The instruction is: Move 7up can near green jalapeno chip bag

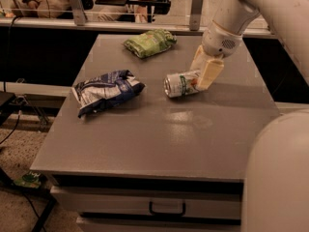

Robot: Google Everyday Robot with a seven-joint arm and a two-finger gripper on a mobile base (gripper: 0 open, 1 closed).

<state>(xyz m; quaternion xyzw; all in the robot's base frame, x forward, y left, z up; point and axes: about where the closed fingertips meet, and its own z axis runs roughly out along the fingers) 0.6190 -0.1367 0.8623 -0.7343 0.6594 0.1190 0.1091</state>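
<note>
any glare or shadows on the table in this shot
Camera view: warm dim light; a pale sheen on the table just in front of the can, which the gripper grips at its right-hand end; soft shadow under the blue bag; highlights on the green bag.

Glossy metal can in matt pincer

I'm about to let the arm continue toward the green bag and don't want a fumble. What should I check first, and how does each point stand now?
1. gripper grips the 7up can: ok, closed on its right end.
2. Can's pose: ok, on its side, top facing left.
3. Can lifted off the table: cannot tell.
4. Path to the green jalapeno chip bag: ok, bare tabletop between.
5. blue and white bag out of the way: ok, lies apart to the left.
6. Can near green bag: not ok, not yet close.
</note>
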